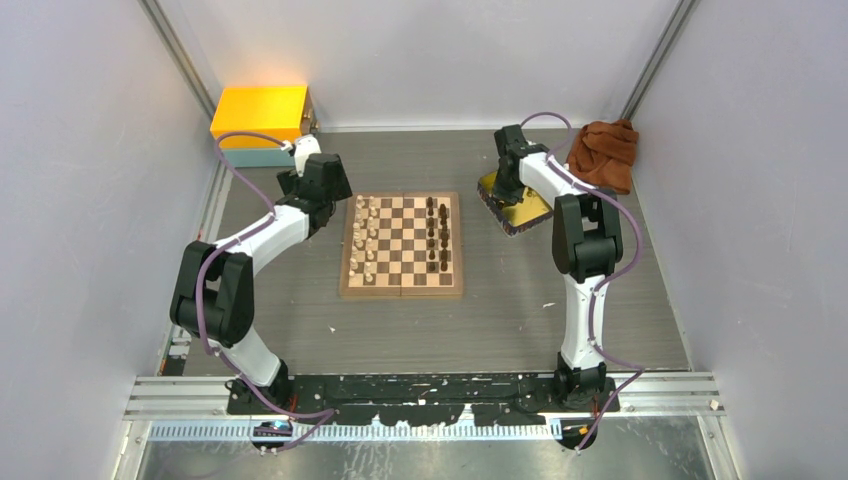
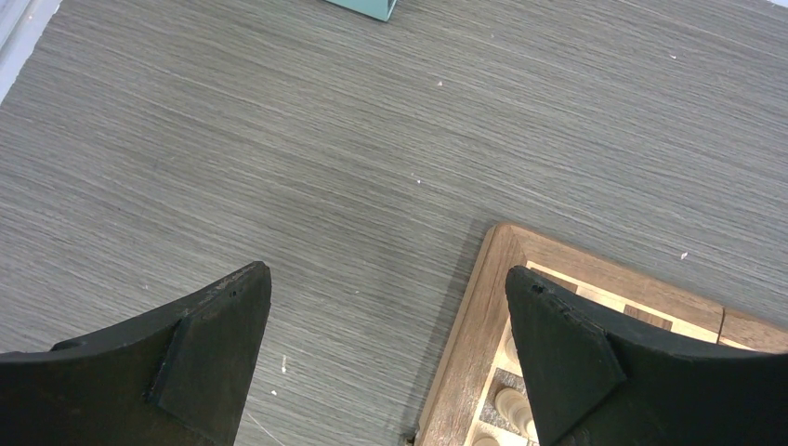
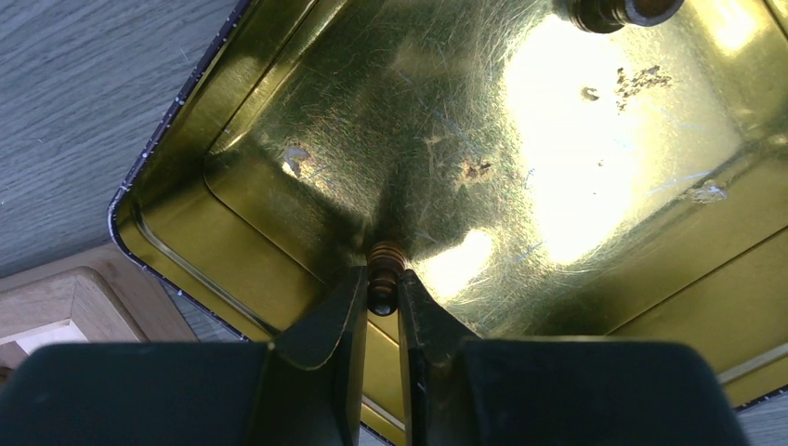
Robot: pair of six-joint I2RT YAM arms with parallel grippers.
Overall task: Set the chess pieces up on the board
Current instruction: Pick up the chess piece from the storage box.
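Observation:
The board (image 1: 402,245) lies in the middle of the table, with pale chess pieces (image 1: 366,238) along its left side and dark chess pieces (image 1: 437,238) along its right. My left gripper (image 1: 328,188) is open and empty above the table by the board's far left corner (image 2: 488,297); pale pieces (image 2: 512,405) show by its right fingertip (image 2: 550,325). My right gripper (image 3: 382,282) is shut on a dark chess piece (image 3: 387,256) low inside the golden tray (image 3: 576,186). Another dark piece (image 3: 618,11) lies at the tray's far end.
The golden tray (image 1: 522,213) sits just right of the board. A yellow box (image 1: 262,115) on a teal base (image 2: 364,7) stands at the back left. A brown cloth (image 1: 604,152) lies at the back right. Walls close in on three sides.

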